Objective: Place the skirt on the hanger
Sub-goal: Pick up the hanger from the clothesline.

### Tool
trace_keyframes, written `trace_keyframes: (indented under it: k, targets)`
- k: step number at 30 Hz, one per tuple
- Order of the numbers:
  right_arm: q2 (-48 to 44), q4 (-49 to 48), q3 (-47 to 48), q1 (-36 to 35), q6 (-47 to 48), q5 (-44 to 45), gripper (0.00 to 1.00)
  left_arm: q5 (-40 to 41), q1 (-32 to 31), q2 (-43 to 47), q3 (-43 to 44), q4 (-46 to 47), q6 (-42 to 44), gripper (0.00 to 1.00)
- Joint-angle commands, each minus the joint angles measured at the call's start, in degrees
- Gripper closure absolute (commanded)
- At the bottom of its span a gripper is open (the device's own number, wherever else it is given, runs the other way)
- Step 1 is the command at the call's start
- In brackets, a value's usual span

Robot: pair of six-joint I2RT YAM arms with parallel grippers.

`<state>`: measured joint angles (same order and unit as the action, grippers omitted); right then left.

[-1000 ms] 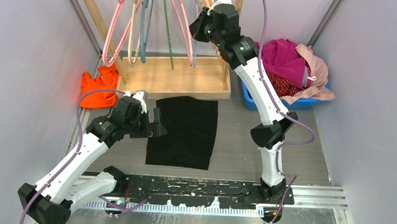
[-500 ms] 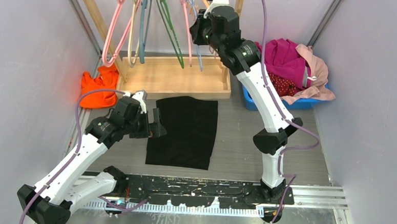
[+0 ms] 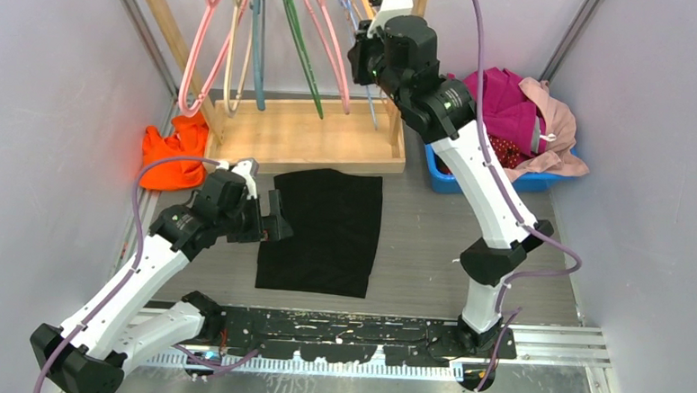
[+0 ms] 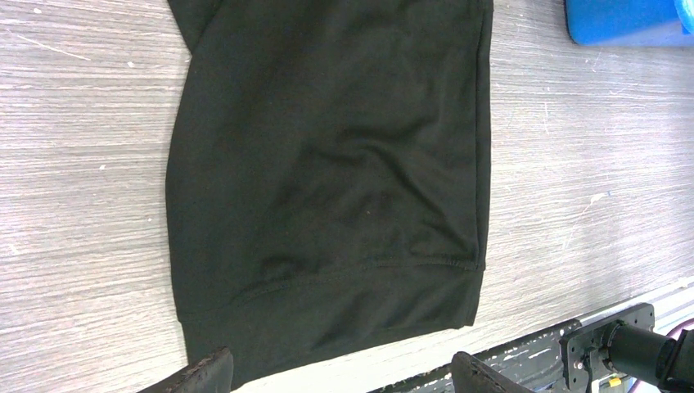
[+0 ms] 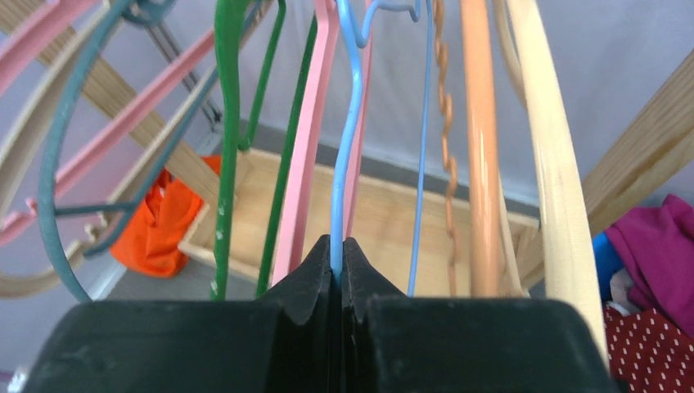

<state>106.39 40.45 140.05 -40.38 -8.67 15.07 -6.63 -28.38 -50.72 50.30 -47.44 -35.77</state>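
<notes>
Right pincer (image 5: 336, 247) clamped on blue hanger (image 5: 345, 164) (beside pink hanger (image 5: 304, 164)), left pincer (image 4: 344, 372) spread wide

At back, rack (image 3: 303, 136), hangers on it. Before rack, skirt (image 3: 325, 231) flat. Left of rack, crumpled garment (image 3: 171, 156). Right of rack, bin (image 3: 445, 179); garment pile in bin. On rack, hanger (image 5: 307, 164); wire hanger (image 5: 344, 164) just right.

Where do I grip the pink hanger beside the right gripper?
Pinch the pink hanger on its straight arm left of the blue hanger that the right gripper is shut on, coming from the front of the rack: it hangs edge-on and thin there.
</notes>
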Motion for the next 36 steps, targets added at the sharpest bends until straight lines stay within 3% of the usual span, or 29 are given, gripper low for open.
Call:
trace_keyframes:
  k: [1,4,15,20,29,36]
  targets:
    - [-10.1,-1.0,-8.0,-0.4,0.1,-1.5,0.99,0.6,0.2,0.3,0.7,0.6,0.1,0.00]
    - [-17.8,-1.8,-19.9,-0.3,-1.0,-2.6,0.99,0.5,0.3,-0.3,1.5,0.4,0.2,0.00]
    - [-38.0,5.0,-45.5,-0.3,-7.2,-9.4,0.99,1.5,0.3,-1.2,4.5,-2.3,0.2,0.00]
    - [-48.0,4.1,-60.5,-0.3,-13.0,-16.5,0.99,2.8,0.3,-1.0,6.3,-4.3,0.4,0.00]
    - [-60.9,-18.5,-88.5,-0.5,-26.3,-35.9,0.99,3.3,0.2,-0.4,8.6,-7.8,0.6,0.01]
    - [-61.2,-43.6,-104.6,-1.9,-35.8,-45.3,0.99,2.7,0.2,2.8,8.1,-11.4,0.2,0.05]
